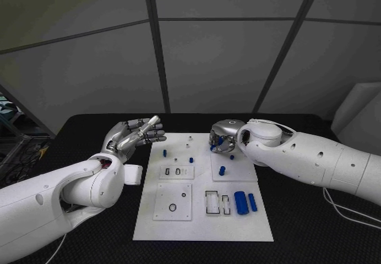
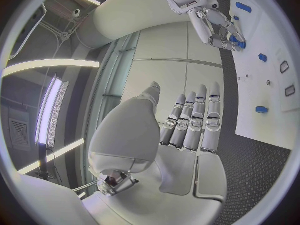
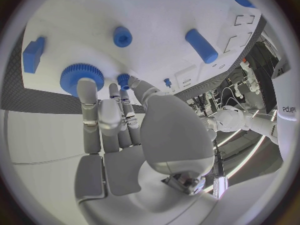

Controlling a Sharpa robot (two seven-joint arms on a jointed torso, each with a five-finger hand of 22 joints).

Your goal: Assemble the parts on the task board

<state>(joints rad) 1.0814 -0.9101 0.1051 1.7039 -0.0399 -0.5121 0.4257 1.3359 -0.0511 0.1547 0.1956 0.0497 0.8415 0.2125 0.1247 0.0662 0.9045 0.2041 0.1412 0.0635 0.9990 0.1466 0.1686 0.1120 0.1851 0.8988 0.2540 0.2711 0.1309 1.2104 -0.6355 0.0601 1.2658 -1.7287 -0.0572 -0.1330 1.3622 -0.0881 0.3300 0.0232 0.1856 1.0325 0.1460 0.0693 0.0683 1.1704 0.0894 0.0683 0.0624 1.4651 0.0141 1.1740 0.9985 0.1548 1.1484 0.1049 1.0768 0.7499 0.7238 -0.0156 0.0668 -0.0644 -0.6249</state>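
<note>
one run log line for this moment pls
left robot hand: open, raised beside task board | right robot hand: fingertips at blue gear, grasp unclear

My head camera looks down from above on the flat white task board (image 1: 202, 220) and the black table (image 1: 317, 231). Each wrist camera sits just behind its own silver hand; the left one (image 2: 194, 120) faces along the board, the right one (image 3: 109, 117) looks closely at it. All three share the board
</note>
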